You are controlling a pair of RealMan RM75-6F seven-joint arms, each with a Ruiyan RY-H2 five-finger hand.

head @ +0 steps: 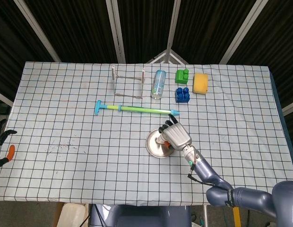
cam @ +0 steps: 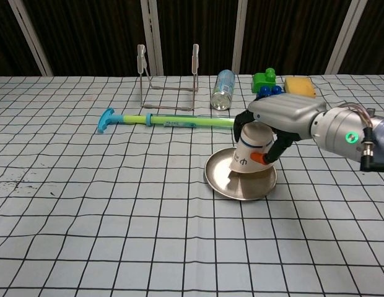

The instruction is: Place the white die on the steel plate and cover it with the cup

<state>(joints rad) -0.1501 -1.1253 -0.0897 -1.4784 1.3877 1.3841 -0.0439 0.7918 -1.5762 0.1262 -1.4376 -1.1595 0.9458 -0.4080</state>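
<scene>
Checked tablecloth (cam: pixel 87 204): bears round steel plate (cam: pixel 226 184). Right hand (cam: pixel 285 117): fingers wrapped around inverted white paper cup (cam: pixel 249 153), held tilted on the plate. White die: hidden, position cannot be told.

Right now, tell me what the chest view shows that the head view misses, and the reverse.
Chest only: the upturned cup plainly seen in the right hand, tilted over the plate.
Head only: the left hand at the table's left edge; here the right hand hides most of the cup.
Both: plate, right hand, green stick, bottle. Neither shows the die.
</scene>
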